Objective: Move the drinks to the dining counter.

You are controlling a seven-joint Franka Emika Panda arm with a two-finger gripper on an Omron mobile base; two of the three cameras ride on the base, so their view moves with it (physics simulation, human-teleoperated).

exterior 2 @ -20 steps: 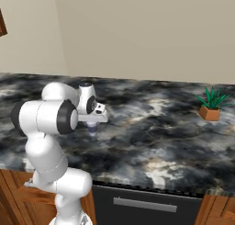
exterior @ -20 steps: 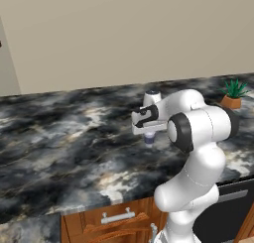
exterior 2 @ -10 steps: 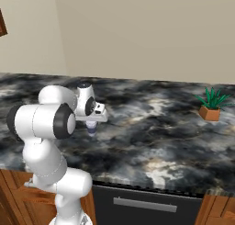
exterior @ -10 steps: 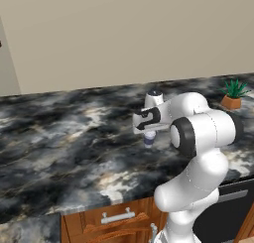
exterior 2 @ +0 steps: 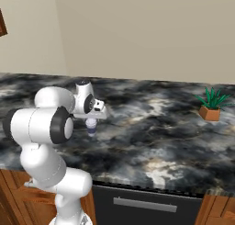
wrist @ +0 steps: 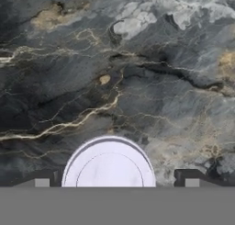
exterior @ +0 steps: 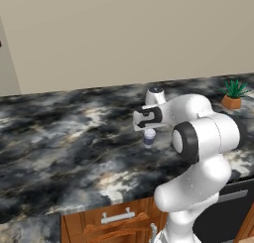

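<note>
Gripper [wrist: 113, 179]: spread wide over the cup, fingertips [wrist: 40, 179] apart from the lid on both sides, nothing held.
Cup [exterior: 149, 137]: one, purple-blue paper wall, round white lid [wrist: 109, 165], upright.
Cup place: standing on the dining counter [exterior: 59, 148], directly beneath the hand, back from the front edge.
Counter look: black marble, grey-white and gold veins, wooden cabinets [exterior: 116, 219] below.
Potted plant [exterior 2: 211, 105]: one, green leaves, orange pot, well apart from the cup.
</note>
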